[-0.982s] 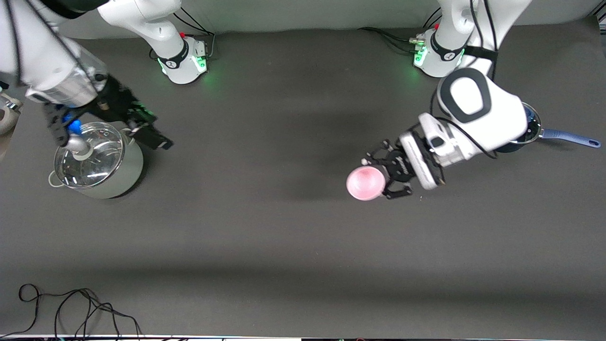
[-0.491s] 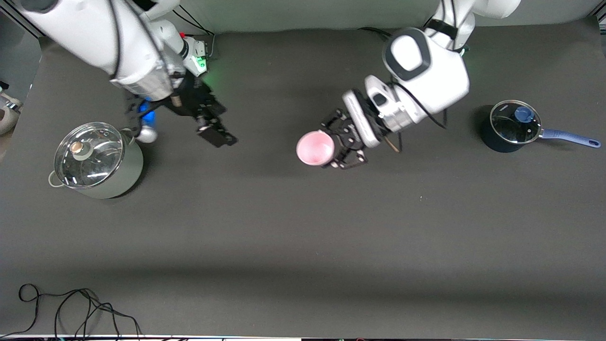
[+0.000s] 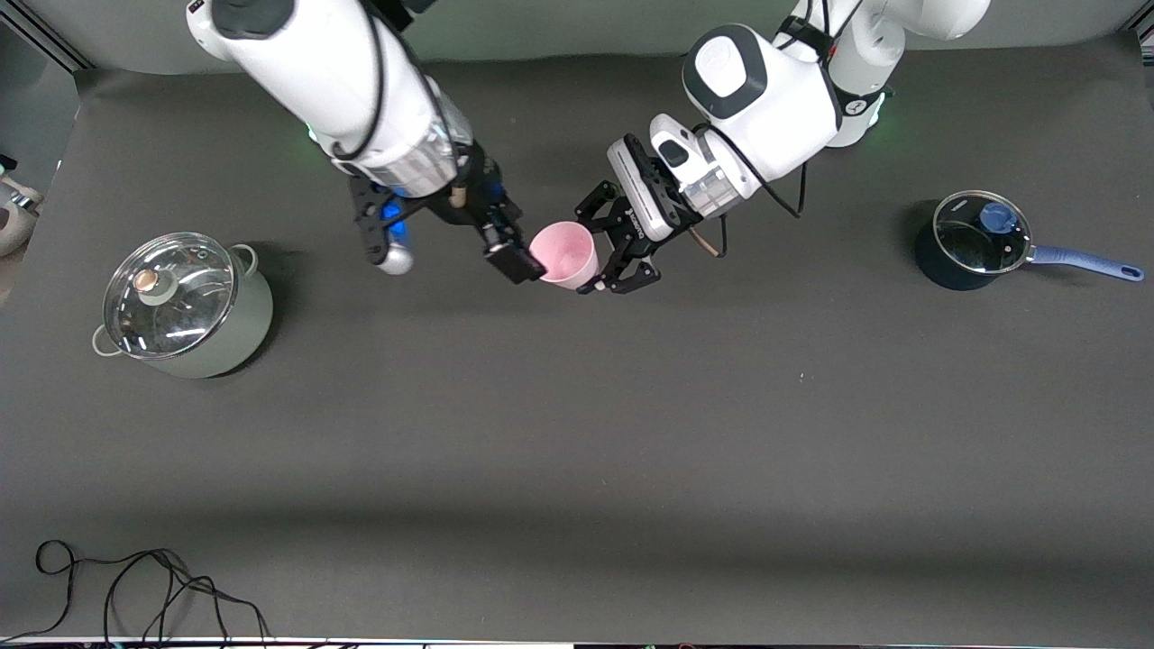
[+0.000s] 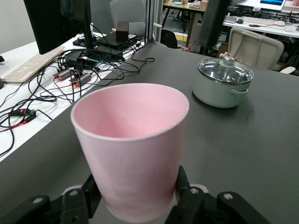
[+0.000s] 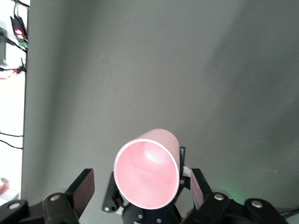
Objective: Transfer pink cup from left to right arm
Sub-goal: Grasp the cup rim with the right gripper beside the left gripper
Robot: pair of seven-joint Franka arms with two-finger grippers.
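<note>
The pink cup (image 3: 563, 255) is held in the air upright over the middle of the table, near the bases. My left gripper (image 3: 595, 249), the black claw, is shut on its lower part; the left wrist view shows the cup (image 4: 131, 144) clamped between the gripper's (image 4: 135, 198) two fingers. My right gripper (image 3: 521, 260) is open at the cup's mouth. In the right wrist view the cup (image 5: 147, 175) faces the camera, mouth first. It sits between the gripper's (image 5: 140, 191) spread fingers (image 5: 84, 186) with a gap on each side.
A grey-green pot with a glass lid (image 3: 185, 306) stands at the right arm's end of the table, also in the left wrist view (image 4: 223, 83). A dark blue saucepan with a lid (image 3: 974, 243) stands at the left arm's end. Loose cables (image 3: 135, 586) lie at the table edge nearest the front camera.
The left arm has carried the cup toward the bases and the right arm. The right gripper has left the pot and come to the cup's mouth.
</note>
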